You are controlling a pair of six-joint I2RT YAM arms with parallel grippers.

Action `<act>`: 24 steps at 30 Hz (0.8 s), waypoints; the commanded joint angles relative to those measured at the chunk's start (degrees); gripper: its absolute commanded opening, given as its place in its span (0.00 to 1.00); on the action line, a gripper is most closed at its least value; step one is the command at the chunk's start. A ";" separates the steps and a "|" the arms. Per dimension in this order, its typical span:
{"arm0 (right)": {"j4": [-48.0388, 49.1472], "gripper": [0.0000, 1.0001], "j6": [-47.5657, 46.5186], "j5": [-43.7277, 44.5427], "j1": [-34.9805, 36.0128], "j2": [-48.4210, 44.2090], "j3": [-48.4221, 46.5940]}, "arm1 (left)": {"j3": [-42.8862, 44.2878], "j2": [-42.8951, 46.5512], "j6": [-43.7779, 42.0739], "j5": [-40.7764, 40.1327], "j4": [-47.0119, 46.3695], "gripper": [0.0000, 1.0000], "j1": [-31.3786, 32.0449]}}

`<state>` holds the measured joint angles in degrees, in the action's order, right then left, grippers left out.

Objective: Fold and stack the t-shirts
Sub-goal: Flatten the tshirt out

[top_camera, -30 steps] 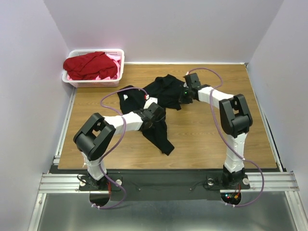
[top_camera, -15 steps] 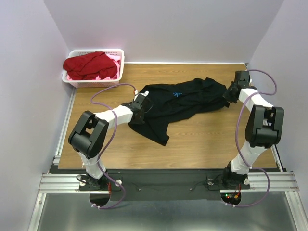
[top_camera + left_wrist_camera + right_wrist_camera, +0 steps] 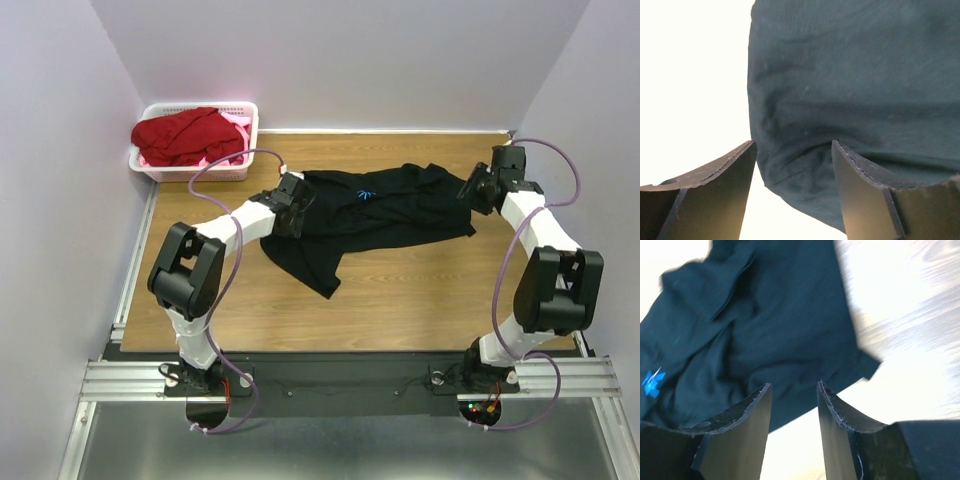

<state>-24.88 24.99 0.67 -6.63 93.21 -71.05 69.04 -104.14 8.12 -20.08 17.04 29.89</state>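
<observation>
My left claw [image 3: 792, 145] is spread apart, and soft, creased cloth shows between its dark fingers at the left edge of the black shirt [image 3: 385, 212]. My right claw [image 3: 792, 386] is released too, near the shirt's pointed right corner. The shirt lies stretched across the middle of the wooden table [image 3: 430, 290], with its blue logo [image 3: 366, 194] facing up and a flap trailing toward the lower left. Open wood shows below it. A crumpled red shirt [image 3: 185, 135] fills the white slotted basket [image 3: 252, 135] at the upper left.

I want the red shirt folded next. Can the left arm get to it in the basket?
Probably yes. The left gripper is open over the black shirt, and only bare table lies between it and the basket. The red shirt lies on top.
</observation>
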 commanded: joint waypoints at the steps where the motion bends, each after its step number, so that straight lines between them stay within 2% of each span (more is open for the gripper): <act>1: -1.22 0.47 -2.05 -8.83 1.79 -3.73 3.27 | 0.41 7.71 3.73 1.35 0.71 0.73 0.34; 3: -1.31 0.47 -1.53 -12.69 2.50 -5.14 4.86 | -2.48 11.23 6.80 3.54 1.50 0.72 1.22; 5: -1.22 0.44 -1.26 -17.33 4.95 -5.84 6.87 | -5.04 14.03 10.50 5.21 1.95 0.66 2.27; 7: -1.31 0.44 -2.14 -21.21 11.00 -5.67 7.32 | -8.73 15.71 13.31 7.06 1.60 0.59 4.12; 11: -1.22 0.45 -2.41 -20.02 22.00 -5.67 8.81 | -12.69 14.50 15.61 8.21 -0.42 0.56 6.84; 15: 0.97 0.45 0.05 -21.58 25.79 -4.53 10.58 | -12.00 10.98 16.40 7.25 -1.48 0.54 9.31; 20: 4.14 0.44 1.02 -23.78 29.48 -0.49 8.47 | -10.68 6.32 15.79 7.33 -1.39 0.47 10.45; 22: 5.45 0.39 2.42 -25.35 30.36 1.35 7.07 | -11.02 5.70 15.70 7.24 -1.13 0.41 10.45; 24: 6.59 0.36 3.39 -26.41 31.41 2.24 6.19 | -11.99 5.87 15.87 6.81 -1.22 0.41 10.37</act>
<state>-23.44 25.93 -22.20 22.68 94.08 -61.32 57.36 -98.04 23.22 -12.38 15.44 40.12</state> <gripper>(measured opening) 0.385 0.414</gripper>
